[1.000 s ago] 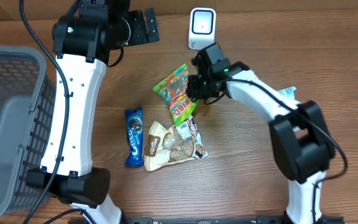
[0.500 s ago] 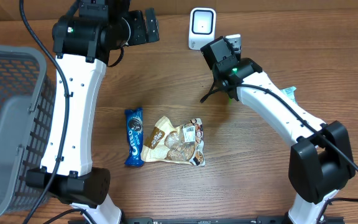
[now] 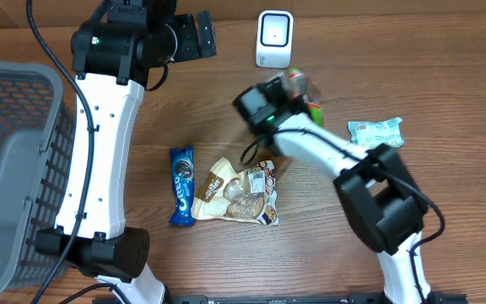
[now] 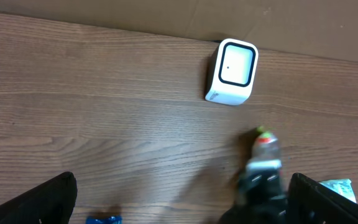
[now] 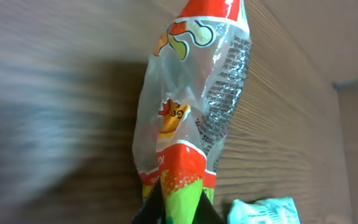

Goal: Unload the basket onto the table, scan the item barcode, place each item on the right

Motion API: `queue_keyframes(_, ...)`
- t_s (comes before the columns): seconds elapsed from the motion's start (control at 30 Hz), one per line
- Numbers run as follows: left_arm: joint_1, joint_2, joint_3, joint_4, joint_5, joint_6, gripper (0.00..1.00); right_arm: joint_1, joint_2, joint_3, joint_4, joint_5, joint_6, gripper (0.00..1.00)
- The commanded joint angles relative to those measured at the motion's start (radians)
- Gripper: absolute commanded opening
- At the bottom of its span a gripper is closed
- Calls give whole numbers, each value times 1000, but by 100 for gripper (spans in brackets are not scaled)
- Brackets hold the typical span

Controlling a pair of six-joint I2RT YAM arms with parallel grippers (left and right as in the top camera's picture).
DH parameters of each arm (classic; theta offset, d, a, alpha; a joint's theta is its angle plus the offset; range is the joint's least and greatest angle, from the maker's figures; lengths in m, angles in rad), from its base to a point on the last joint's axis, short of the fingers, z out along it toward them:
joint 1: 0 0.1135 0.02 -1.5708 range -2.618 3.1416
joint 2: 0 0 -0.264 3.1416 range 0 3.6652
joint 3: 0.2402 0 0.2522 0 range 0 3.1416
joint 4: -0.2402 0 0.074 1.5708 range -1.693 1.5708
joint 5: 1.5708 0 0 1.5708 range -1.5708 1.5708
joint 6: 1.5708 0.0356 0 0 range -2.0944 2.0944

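A red, green and clear gummy bag [image 5: 191, 106] hangs over the table, and my right gripper [image 5: 178, 210] is shut on its green end. From overhead the right wrist [image 3: 264, 105] is motion-blurred, with the gummy bag [image 3: 300, 84] just below the white scanner [image 3: 274, 38]. In the left wrist view the scanner [image 4: 232, 71] stands upright at the back, and the blurred bag [image 4: 266, 142] is in front of it. My left gripper [image 4: 185, 208] is open and empty, high at the back left [image 3: 197, 34].
A blue Oreo pack [image 3: 181, 186] and a tan cookie bag [image 3: 239, 192] lie mid-table. A teal packet [image 3: 375, 131] lies to the right, also in the right wrist view [image 5: 263, 211]. A grey mesh basket [image 3: 24, 93] fills the left side.
My right arm lifted the gummy bag off the table toward the scanner, then swung its wrist down and left. The left arm has not moved.
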Motion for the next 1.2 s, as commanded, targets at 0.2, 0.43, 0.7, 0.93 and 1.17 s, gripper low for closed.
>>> queue_keyframes(0.2,-2,-25,19,3,4,-10,100,105,-16,28,-15,-232,-23,98)
queue_keyframes(0.43,-2,-25,19,3,4,-10,100,-19,-100,181,-162,-576,50,100)
queue_keyframes(0.7,-2,-25,19,3,4,-10,100,-406,-106,249,-241,-1213,50,97)
queue_keyframes(0.93,-2,-25,19,3,3,-10,100,-586,-24,192,-242,-1472,14,90)
queue_keyframes(1.17,-2,-25,19,3,4,-10,100,-586,-1,158,-229,-1428,-36,90)
